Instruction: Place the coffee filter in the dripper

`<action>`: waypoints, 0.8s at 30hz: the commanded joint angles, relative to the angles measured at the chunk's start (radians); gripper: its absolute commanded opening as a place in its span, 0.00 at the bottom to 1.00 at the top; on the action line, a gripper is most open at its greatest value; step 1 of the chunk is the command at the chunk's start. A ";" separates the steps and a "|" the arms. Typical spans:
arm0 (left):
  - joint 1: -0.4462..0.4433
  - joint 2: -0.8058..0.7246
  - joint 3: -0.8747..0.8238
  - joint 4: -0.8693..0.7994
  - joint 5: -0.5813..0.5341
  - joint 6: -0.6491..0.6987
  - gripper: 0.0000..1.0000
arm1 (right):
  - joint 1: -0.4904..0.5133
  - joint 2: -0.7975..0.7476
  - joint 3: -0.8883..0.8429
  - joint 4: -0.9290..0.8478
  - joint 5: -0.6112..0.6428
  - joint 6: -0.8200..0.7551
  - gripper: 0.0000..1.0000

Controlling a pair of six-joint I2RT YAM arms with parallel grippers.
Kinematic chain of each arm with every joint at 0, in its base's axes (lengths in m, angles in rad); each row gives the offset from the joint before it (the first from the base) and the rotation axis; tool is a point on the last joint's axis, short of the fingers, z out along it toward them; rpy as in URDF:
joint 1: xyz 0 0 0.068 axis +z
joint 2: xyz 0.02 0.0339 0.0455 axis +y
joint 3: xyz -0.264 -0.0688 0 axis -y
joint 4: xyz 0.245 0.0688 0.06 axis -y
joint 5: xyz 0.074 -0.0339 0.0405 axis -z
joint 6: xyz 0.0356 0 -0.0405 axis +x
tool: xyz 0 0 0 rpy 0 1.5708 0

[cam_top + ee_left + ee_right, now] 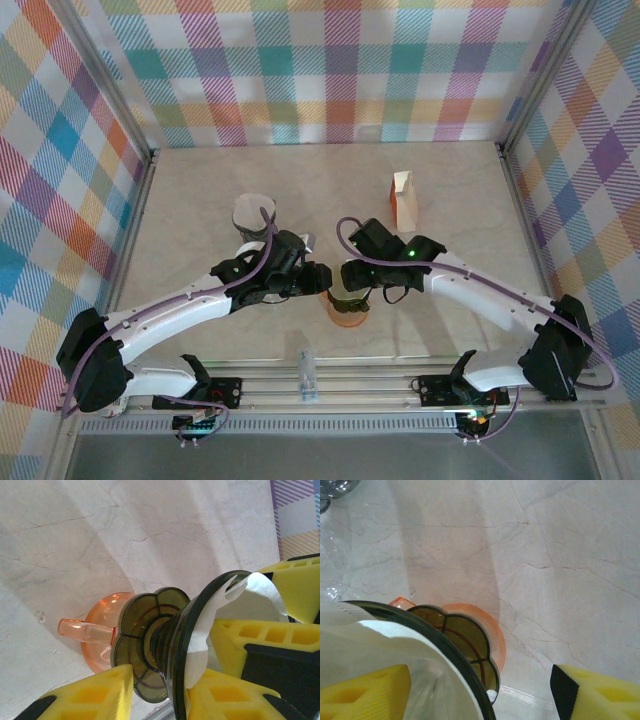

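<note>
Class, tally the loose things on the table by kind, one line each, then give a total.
Dripper: 1
Paper filter: 1
Orange cup: 1
Glass jar: 1
Carton: 1
Clear piece at the rail: 1
Other clear glass piece: 1
Total: 7

The left arm (pixel 170 315) and right arm (pixel 490 290) have glossy white links between black joint housings; a purple cable (pixel 271 235) runs along each; the shoulder housings (pixel 95 368) are bulky and black; a green light (pixel 410 254) glows on the right wrist; the left gripper (pixel 322 282) and right gripper (pixel 350 285) are black; their yellow fingers (pixel 95 695) have square moulded recesses and black backing.
</note>
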 commanded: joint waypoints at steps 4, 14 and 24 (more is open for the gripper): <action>-0.011 0.004 0.020 -0.010 0.013 0.010 0.34 | -0.014 0.053 -0.041 0.015 -0.008 -0.006 0.75; -0.011 0.004 0.014 -0.006 0.014 0.008 0.34 | -0.013 0.091 -0.063 0.027 -0.008 -0.002 0.75; -0.011 0.005 0.008 -0.001 0.010 0.005 0.33 | -0.014 0.033 -0.037 0.016 -0.018 0.005 0.75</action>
